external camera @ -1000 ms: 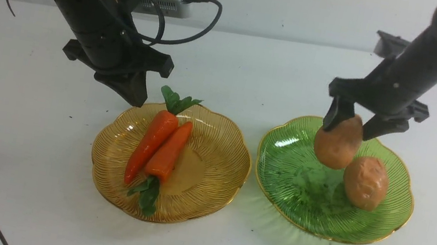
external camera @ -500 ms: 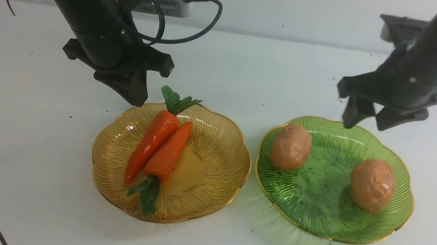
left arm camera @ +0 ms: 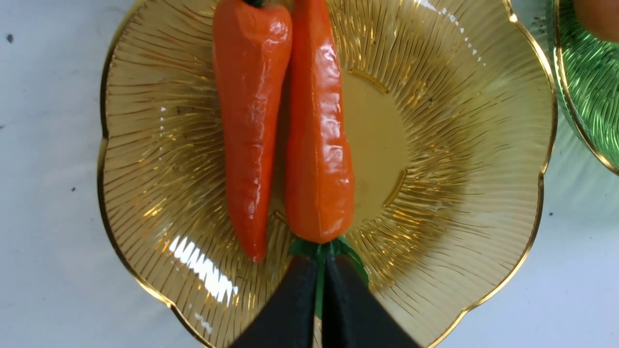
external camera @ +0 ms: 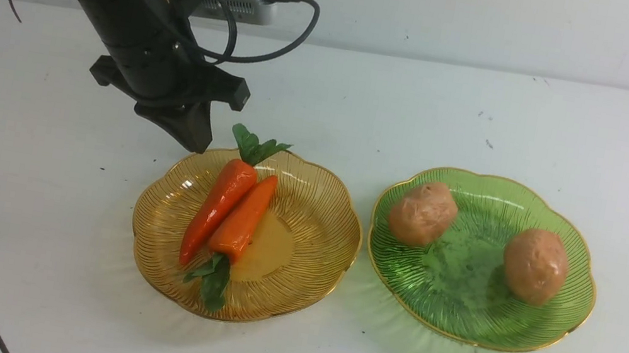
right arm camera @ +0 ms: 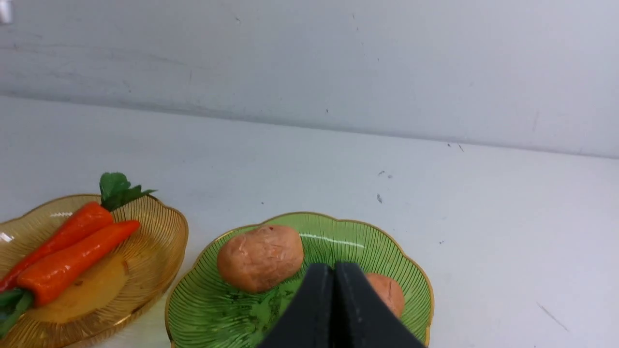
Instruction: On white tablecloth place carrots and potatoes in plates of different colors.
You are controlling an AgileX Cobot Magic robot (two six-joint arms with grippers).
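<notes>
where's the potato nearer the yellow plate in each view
Front view: the potato lies in the green plate, on its side toward the amber plate.
Left wrist view: only a sliver of the potato shows at the picture's edge, over the green plate's rim.
Right wrist view: the potato lies whole in the green plate, beside the shut right tool.
Shared landmark: the green plate's gold rim.

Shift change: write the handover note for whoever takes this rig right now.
Left gripper: shut, empty, above the amber plate. Right gripper: shut, empty, out of the front view.
Two carrots lie side by side in the amber plate, pointing opposite ways. Two potatoes sit apart in the green plate.
Both plates rest on the white tablecloth.
Done: sorting looks complete. Left: probably only parking the arms.
</notes>
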